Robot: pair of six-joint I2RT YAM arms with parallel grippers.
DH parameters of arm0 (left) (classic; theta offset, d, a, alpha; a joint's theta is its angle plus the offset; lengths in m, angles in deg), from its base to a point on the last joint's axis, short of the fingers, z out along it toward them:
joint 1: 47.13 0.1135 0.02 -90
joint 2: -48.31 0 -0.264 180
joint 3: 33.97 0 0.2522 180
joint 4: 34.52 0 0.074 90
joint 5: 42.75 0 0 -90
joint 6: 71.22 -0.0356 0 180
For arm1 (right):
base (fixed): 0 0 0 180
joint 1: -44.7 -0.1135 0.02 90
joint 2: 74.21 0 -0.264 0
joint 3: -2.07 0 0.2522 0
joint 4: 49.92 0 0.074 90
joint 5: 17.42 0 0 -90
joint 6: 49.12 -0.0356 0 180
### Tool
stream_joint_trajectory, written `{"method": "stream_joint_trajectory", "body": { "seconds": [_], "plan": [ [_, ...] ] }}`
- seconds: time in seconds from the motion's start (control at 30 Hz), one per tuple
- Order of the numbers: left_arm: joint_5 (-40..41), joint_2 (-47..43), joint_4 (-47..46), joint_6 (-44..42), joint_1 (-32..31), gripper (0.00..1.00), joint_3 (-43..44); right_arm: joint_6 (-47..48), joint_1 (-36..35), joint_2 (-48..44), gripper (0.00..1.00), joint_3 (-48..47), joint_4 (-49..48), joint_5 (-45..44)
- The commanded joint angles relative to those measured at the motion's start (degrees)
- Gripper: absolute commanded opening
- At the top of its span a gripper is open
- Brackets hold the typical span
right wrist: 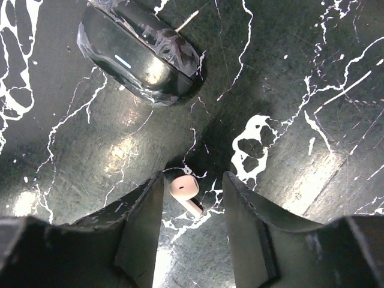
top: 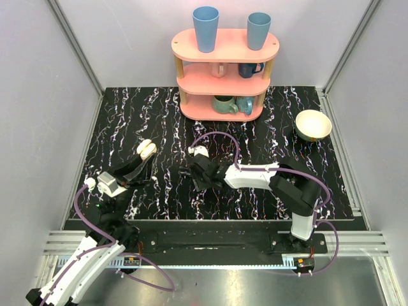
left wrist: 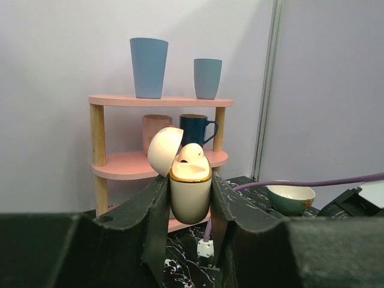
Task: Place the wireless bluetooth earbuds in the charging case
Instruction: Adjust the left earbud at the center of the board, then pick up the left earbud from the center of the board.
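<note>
On the left side of the black, white-veined worktop [top: 127, 121], my left end effector [left wrist: 189, 207] is closed tight on the charging case [left wrist: 191, 195], one finger pressed to each flank and the case standing upright between them. Its lid [left wrist: 165, 151] is swung open and leans off to the left in the wrist view. An earbud [left wrist: 191, 154] sits in the mouth of the case, its rounded head poking above the gold-toned rim. Near the middle of the worktop my right end effector [right wrist: 192, 180] points down at the surface with its fingers parted. The second earbud [right wrist: 183, 188] lies flat on the worktop in the gap between them, nearer the finger on the left of that view, and as far as I can see it touches neither. Just beyond it lies a dark glossy rounded object [right wrist: 141, 54] that I cannot identify. At the back stands a pink three-tier shelf [top: 233, 43] with two blue cups [top: 205, 29] on top and mugs on the lower tiers. A cream bowl [top: 305, 118] sits to its right.
</note>
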Motion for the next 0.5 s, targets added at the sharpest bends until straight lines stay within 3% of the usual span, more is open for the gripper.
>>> {"method": "stream_joint_trajectory", "body": {
  "seconds": [0.0, 0.27, 0.47],
  "plan": [
    [0.7, -0.3, -2.6, -0.6, 0.1, 0.00, 0.9, 4.3, 0.4, -1.3, 0.53, 0.8, 2.2, -2.5],
    [0.5, -0.4, -2.6, -0.3, 0.1, 0.00, 1.0, 29.3, 0.3, 0.3, 0.52, -0.9, 0.4, 7.3],
    [0.7, -0.9, -1.5, -0.7, 0.1, 0.00, 1.4, 31.9, 0.4, 1.7, 0.48, -2.4, 0.7, 14.0]
  ]
}}
